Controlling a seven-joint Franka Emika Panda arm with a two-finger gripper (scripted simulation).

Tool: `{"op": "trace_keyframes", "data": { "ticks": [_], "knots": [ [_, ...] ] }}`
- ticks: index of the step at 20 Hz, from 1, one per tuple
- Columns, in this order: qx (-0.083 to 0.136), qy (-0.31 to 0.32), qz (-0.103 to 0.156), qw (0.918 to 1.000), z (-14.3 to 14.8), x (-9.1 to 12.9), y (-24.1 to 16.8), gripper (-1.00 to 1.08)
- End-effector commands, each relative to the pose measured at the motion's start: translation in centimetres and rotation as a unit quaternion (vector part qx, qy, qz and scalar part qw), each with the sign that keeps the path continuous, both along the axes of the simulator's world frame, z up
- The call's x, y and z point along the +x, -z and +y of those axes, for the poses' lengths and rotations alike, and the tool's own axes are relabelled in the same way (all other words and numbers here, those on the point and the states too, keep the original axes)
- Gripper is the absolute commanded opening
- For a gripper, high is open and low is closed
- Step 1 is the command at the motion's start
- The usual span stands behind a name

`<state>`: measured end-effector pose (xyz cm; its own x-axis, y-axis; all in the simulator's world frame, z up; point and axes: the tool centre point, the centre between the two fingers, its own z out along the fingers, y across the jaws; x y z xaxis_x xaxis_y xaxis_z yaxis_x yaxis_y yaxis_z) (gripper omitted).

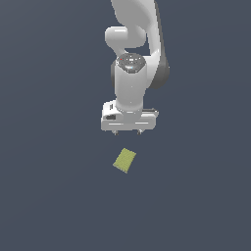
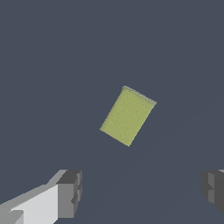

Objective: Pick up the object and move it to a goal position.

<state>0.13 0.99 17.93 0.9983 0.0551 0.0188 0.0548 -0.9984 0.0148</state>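
Note:
The object [image 1: 125,160] is a small flat yellow-green rectangular block lying on the dark grey surface, turned at an angle. In the wrist view the object [image 2: 127,115] shows its faintly textured top, with nothing touching it. My gripper [image 1: 127,132] hangs from the white arm, above the surface and just behind the block in the exterior view. It is open, its two short fingertips set wide apart. The wrist view shows both grey fingers [image 2: 70,192] spread far apart, the gripper [image 2: 142,192] empty, and the block lying beyond them rather than between them.
Only the plain dark grey surface [image 1: 54,196] surrounds the block. The white arm [image 1: 135,44] rises above the gripper toward the upper edge of the exterior view. No goal marker is visible.

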Motion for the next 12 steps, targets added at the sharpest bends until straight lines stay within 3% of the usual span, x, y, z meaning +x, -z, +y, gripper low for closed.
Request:
{"op": "trace_keyframes", "data": {
  "ticks": [1,12],
  "knots": [
    [0.0,0.0,0.0,1.0,0.0,0.0,0.0,1.0],
    [0.014,-0.002,0.017,0.9998,2.5,-1.1,0.5,1.0]
  ]
}}
